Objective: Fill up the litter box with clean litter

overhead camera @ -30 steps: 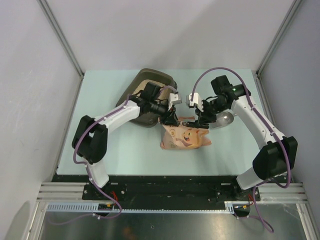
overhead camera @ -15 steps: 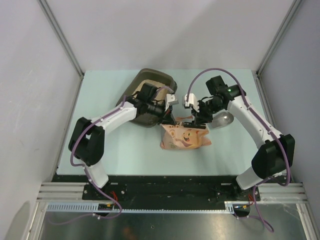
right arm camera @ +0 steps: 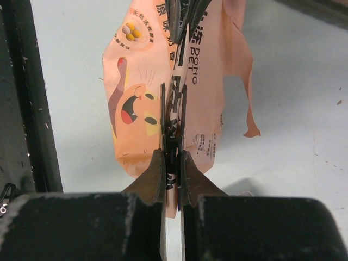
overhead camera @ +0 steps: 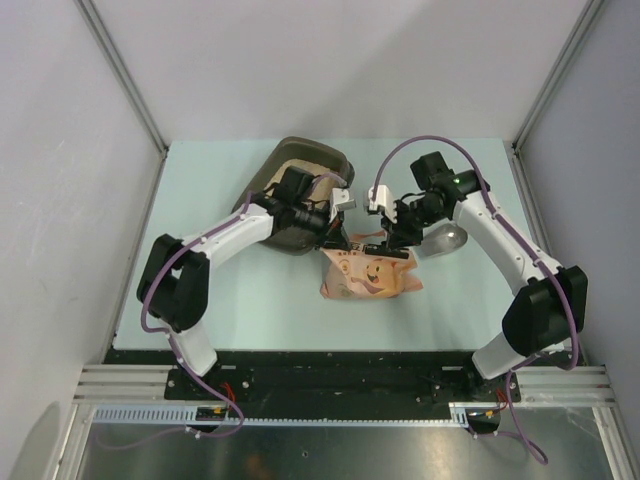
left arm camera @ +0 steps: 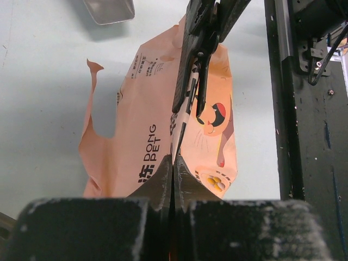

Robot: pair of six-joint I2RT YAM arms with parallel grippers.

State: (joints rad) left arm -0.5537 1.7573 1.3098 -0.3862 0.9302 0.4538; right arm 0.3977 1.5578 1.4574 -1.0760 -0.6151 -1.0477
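Pinching the bag (overhead camera: 372,277) top edge close together: left claw (left arm camera: 174,165), right claw (right arm camera: 173,156). The litter box (overhead camera: 322,155) sits just behind the left claw, nearer that arm.

The litter box (overhead camera: 300,142) is lying flat near the bench's far edge, left of centre, its long axis slanting. It is dark grey-brown, rounded-rectangular, with a raised rim. Its floor is showing paler tan; granules cannot be resolved.
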